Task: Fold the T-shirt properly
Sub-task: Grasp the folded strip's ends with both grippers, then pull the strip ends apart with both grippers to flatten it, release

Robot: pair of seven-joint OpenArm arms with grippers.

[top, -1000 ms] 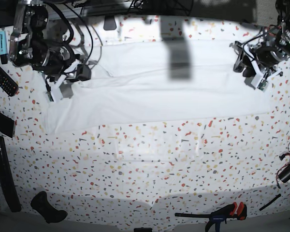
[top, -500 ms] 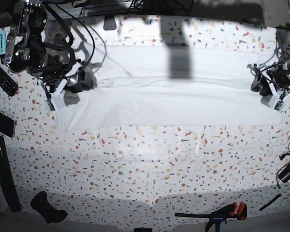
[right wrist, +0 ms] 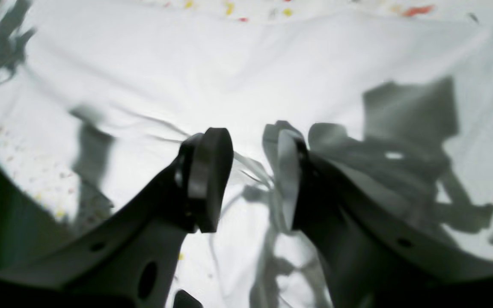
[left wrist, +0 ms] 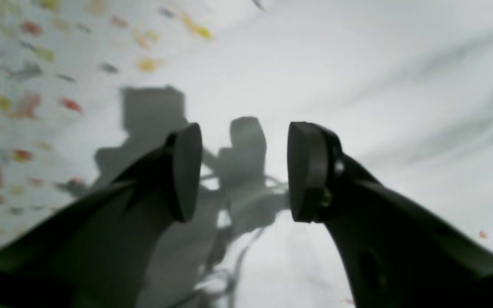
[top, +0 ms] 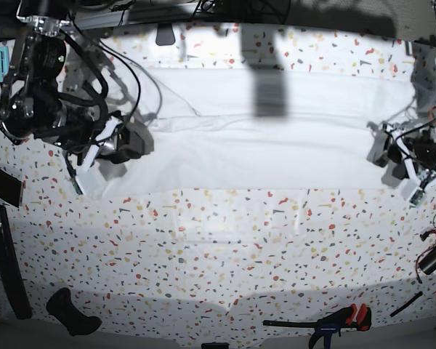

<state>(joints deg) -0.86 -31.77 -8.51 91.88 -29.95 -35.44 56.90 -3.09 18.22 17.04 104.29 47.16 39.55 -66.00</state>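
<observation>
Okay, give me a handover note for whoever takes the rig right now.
Left gripper: jaws open, empty, over the shirt's end.
Right gripper: jaws open; no fabric sits between them.
T-shirt: on the terrazzo table, lying as a long, wide band, a crease running along it.
Done: apparently folded lengthwise.
Left: probably fold the ends inward, then smooth.

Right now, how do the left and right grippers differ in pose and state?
The left gripper is over the shirt's end on the base view's right; the right gripper is over the opposite end. The left gripper's jaws stand wider apart than the right gripper's. Both are open above the white T-shirt.
</observation>
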